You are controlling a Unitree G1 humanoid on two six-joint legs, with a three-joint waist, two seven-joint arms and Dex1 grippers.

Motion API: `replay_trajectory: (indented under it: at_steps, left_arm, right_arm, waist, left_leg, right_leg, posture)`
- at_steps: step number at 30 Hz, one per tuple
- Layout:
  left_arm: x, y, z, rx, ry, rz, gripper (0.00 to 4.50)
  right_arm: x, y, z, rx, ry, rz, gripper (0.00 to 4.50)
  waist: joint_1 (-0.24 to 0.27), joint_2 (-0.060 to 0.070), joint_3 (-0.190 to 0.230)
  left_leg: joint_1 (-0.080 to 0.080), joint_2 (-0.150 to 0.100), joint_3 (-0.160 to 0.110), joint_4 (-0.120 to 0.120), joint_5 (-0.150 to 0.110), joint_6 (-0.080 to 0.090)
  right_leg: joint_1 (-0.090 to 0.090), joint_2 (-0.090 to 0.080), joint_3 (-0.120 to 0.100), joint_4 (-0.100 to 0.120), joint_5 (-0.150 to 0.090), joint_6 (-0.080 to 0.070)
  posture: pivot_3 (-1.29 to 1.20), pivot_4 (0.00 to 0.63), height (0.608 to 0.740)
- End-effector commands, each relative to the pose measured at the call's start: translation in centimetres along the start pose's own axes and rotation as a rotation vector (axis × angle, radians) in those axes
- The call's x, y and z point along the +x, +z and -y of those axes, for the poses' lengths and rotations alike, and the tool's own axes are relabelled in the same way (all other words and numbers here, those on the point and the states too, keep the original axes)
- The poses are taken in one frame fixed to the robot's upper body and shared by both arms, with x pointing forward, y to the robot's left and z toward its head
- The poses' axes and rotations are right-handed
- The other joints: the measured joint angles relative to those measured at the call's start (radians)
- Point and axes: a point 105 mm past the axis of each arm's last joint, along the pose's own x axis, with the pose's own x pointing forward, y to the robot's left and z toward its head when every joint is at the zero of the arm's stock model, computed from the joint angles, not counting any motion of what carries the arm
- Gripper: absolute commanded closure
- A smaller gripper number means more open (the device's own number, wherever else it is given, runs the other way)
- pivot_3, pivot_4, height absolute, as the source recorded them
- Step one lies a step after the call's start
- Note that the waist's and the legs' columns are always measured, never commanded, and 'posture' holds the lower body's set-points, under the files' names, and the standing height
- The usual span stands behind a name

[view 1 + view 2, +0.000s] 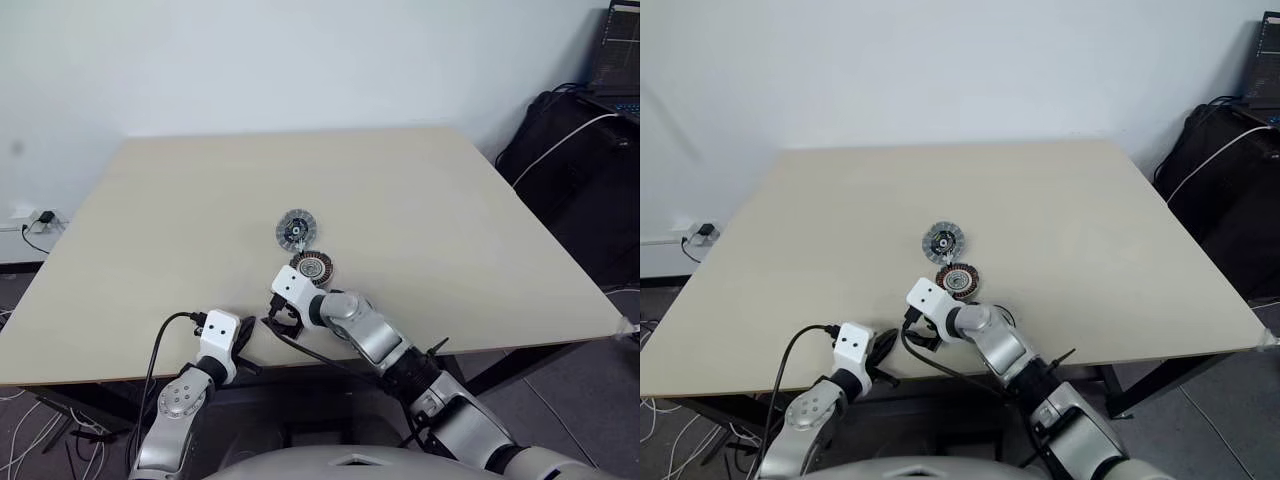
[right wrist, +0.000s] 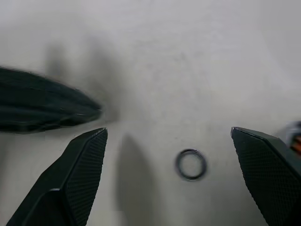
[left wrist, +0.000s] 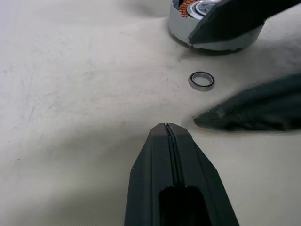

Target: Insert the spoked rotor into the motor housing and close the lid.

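Your right pincer (image 1: 281, 320) sits low over the near part of the pale beige wooden tabletop (image 1: 430, 210), just on the near side of the motor housing (image 1: 312, 266), that round shallow metal disc with the ring of copper-orange windings around a silvery centre. Touching the housing's far edge, or as good as, is the lid (image 1: 295, 229), a round silver-grey disc with a ribbed rim, dark centre facing up. Your left pincer (image 1: 244, 345) hangs at the near edge of the tabletop, a bit to the left of the right one. Off to the right there's a black bag (image 1: 575, 170) on the floor with a white cable across it.

Left wrist view: your left pincer (image 3: 170, 129) is fully closed, fingers pressed together with nothing between them. Just ahead of it lies a small dark metal ring (image 3: 201, 80) flat on the tabletop, and past that the motor housing (image 3: 181, 22). The two black fingers (image 3: 249, 110) of your right pincer come in from the side, one across the housing, one near the ring.

Right wrist view: your right pincer (image 2: 169, 134) is spread wide and gripping nothing, with the small ring (image 2: 191, 164) lying on the tabletop between its fingers, closer to one side. The left pincer's tip (image 2: 47, 104) pokes in beside it.
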Motion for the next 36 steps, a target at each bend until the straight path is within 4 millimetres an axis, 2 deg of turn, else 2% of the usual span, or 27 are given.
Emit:
replay_trajectory:
  at_steps: [1,6,15,18,29,30,34,36]
  left_arm:
    - [0.1,1.8,0.0,0.019,0.005,0.061,4.5]
    - [0.2,2.9,0.9,0.019,-0.01,0.073,4.5]
    - [-0.1,4.0,1.4,0.02,-0.018,0.077,4.5]
    - [-0.2,4.3,1.5,0.019,-0.018,0.078,4.5]
    - [-0.5,4.3,1.3,0.014,-0.004,0.068,4.5]
    - [-0.4,4.3,1.3,0.014,-0.004,0.068,4.5]
    - [-0.4,4.3,1.4,0.013,-0.008,0.068,4.5]
    - [-0.3,4.3,1.4,0.012,-0.01,0.068,4.5]
  right_arm:
    - [0.0,1.1,0.6,0.028,-0.014,0.039,0.03]
    - [0.1,0.3,0.8,0.085,-0.019,0.008,0.03]
    - [0.2,-0.4,0.5,0.118,-0.009,-0.029,0.03]
    - [0.3,-0.6,0.5,0.127,-0.013,-0.045,0.66]
    - [0.4,-0.9,0.6,0.129,-0.025,-0.054,4.29]
    - [0.4,-0.9,0.6,0.129,-0.025,-0.053,4.47]
    - [0.2,-0.1,0.4,0.119,-0.014,-0.016,4.47]
    - [-0.3,1.0,0.3,0.109,0.001,0.032,4.47]
  waist:
    - [0.0,0.0,0.0]
    - [-0.003,0.0,0.0]
    - [-0.021,0.001,-0.001]
    - [-0.023,0.002,0.0]
    - [-0.024,0.002,-0.001]
    - [-0.024,0.002,-0.001]
    - [-0.023,0.002,-0.001]
    - [-0.023,0.002,0.0]
  left_leg:
    - [0.0,0.0,0.0,0.0,0.0,0.0]
    - [0.0,0.0,0.0,0.0,0.0,0.0]
    - [0.0,0.0,0.0,0.0,0.0,0.0]
    - [0.0,0.0,0.0,0.0,0.0,0.0]
    - [0.0,0.0,0.0,0.0,0.0,0.0]
    - [0.0,0.0,0.0,0.0,0.0,0.0]
    - [0.0,0.0,-0.001,0.0,0.0,-0.001]
    - [0.0,0.0,-0.001,0.0,0.0,-0.001]
  right_leg:
    - [0.0,0.0,0.0,0.0,0.0,0.0]
    - [0.0,0.0,0.0,0.0,0.0,0.0]
    - [0.0,0.0,0.0,0.0,0.0,0.0]
    - [0.0,0.0,0.0,0.0,0.0,0.0]
    - [0.0,0.0,0.0,0.0,0.0,0.0]
    - [0.0,0.0,0.0,0.0,0.0,0.0]
    - [0.0,0.0,0.0,0.0,0.0,0.0]
    - [0.0,0.0,0.0,0.0,0.0,0.0]
  posture:
    - [0.0,0.0,0.74]
    - [0.0,0.0,0.74]
    - [0.0,0.0,0.74]
    - [0.0,0.0,0.74]
    - [0.0,0.0,0.74]
    - [0.0,0.0,0.74]
    - [0.0,0.0,0.74]
    - [0.0,0.0,0.74]
